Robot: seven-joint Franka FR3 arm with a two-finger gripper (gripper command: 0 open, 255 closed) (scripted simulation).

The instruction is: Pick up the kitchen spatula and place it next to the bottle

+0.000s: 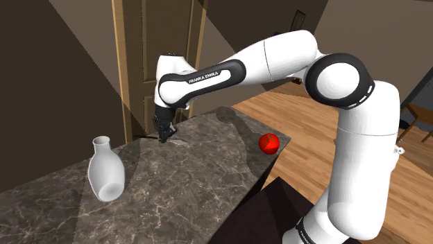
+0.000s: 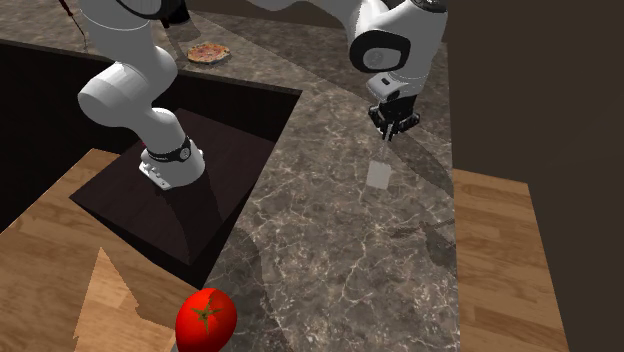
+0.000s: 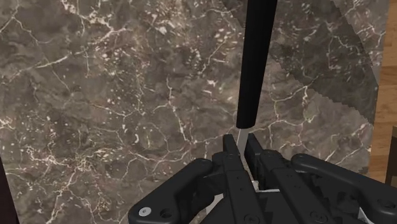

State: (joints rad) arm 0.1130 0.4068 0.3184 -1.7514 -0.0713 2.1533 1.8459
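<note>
Red tomato (image 1: pixel 269 143), marble counter (image 1: pixel 173 187), wooden door (image 1: pixel 149 62)

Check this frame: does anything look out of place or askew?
The red tomato sits right at the counter's corner edge, where it might roll off. The gripper clasps the spatula by its thin neck, not its black handle.

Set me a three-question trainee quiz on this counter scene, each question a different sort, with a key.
1. True or false: the white round-bellied bottle stands upright on the dark veined marble counter.
2. Which part of the kitchen spatula, black-handled and pale-bladed, does the all-black two-finger gripper clasp? A) the thin neck below the handle B) the handle's far end C) the blade's tip
3. Fill in: the round, ____ tomato sits at the counter's edge.
Key: 1 true; 2 A; 3 red.
</note>
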